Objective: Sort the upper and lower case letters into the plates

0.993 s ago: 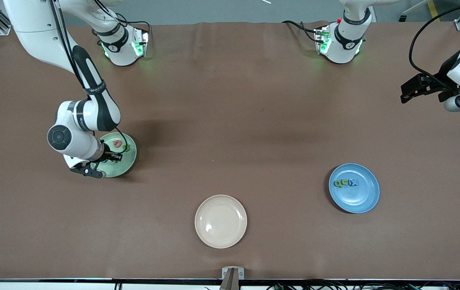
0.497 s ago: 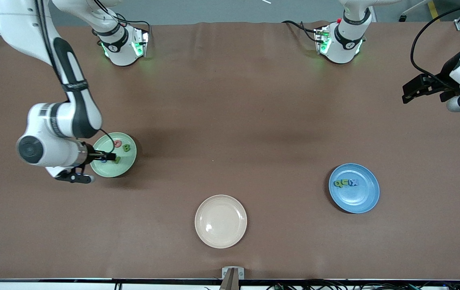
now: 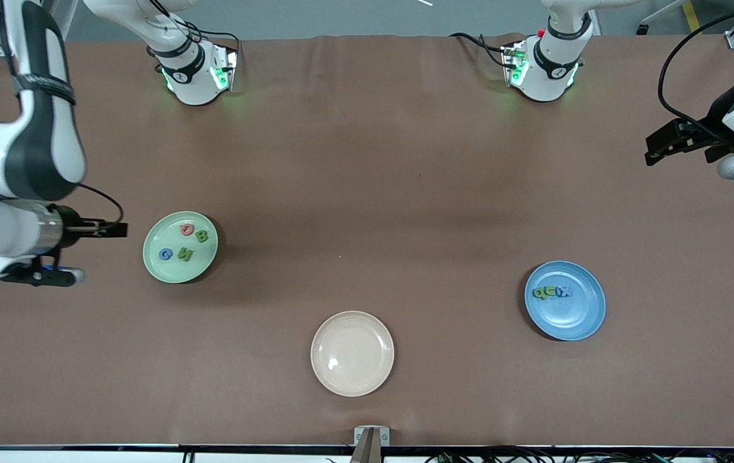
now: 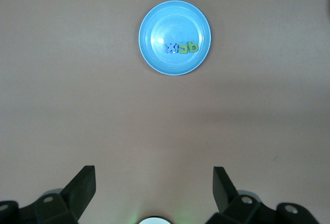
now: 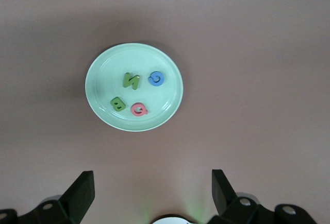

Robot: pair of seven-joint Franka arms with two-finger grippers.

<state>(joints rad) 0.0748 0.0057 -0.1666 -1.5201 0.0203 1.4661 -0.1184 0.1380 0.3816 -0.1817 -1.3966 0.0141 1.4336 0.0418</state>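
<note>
Both pincers, right (image 3: 119, 229) and left (image 3: 653, 145), spread, empty; glossy round mint plate (image 3: 155, 267) holds flat letters (image 3: 184, 254).

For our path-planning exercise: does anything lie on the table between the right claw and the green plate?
Nothing visible does. The right claw is open, beside the green plate, with only bare table between them.

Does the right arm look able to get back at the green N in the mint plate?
Probably yes: the right gripper hangs open beside the mint plate, and the green N lies uncovered, apart from the other letters.
</note>
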